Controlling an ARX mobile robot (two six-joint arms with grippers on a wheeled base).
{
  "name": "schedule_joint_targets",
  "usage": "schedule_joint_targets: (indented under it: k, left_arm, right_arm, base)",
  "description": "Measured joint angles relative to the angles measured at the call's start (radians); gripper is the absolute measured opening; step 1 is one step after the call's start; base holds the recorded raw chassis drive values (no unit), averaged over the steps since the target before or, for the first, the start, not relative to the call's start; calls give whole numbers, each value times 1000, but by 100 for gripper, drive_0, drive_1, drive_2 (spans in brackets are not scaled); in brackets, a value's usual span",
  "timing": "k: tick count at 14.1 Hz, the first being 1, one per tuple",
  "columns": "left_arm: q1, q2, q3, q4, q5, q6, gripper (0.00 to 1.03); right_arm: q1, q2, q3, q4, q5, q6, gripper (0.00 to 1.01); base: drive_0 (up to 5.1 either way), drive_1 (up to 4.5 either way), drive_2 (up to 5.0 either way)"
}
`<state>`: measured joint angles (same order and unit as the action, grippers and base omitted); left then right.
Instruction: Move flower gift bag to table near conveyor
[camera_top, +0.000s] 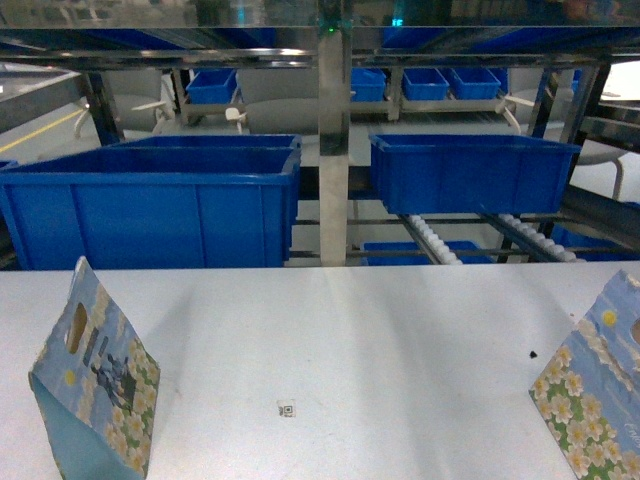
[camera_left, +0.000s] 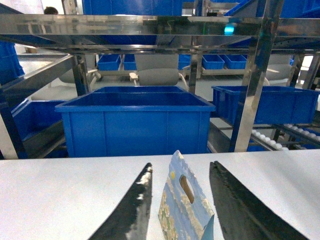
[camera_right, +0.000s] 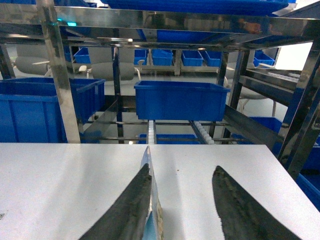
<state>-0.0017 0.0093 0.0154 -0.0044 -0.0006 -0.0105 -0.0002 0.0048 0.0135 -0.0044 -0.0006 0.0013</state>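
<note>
Wide bare table (camera_top: 330, 340) before the conveyor (camera_top: 440, 240); one flower bag (camera_left: 185, 205) between the spread left gripper (camera_left: 180, 200), another bag (camera_right: 152, 200) beside the spread right gripper (camera_right: 182, 200).

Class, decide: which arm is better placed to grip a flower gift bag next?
Left. The left bag stands centred inside the open left gripper; the right bag hugs one side of the right gripper, off-centre.

Two bags (camera_top: 95, 385) (camera_top: 597, 395) on table (camera_top: 350, 340).
</note>
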Motion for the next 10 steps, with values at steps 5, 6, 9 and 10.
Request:
schedule_joint_targets:
  k: [5,6,9,10]
  left_arm:
    - [0,0,0,0,0,0,100]
    - [0,0,0,0,0,0,98]
    - [0,0,0,0,0,0,98]
    - [0,0,0,0,0,0,98]
  right_arm:
    - [0,0,0,0,0,1,100]
    - [0,0,0,0,0,0,97]
    - [0,0,0,0,0,0,98]
    - [0,0,0,0,0,0,98]
  base:
    - [0,0,0]
    - [0,0,0]
    - [0,0,0]
    - [0,0,0]
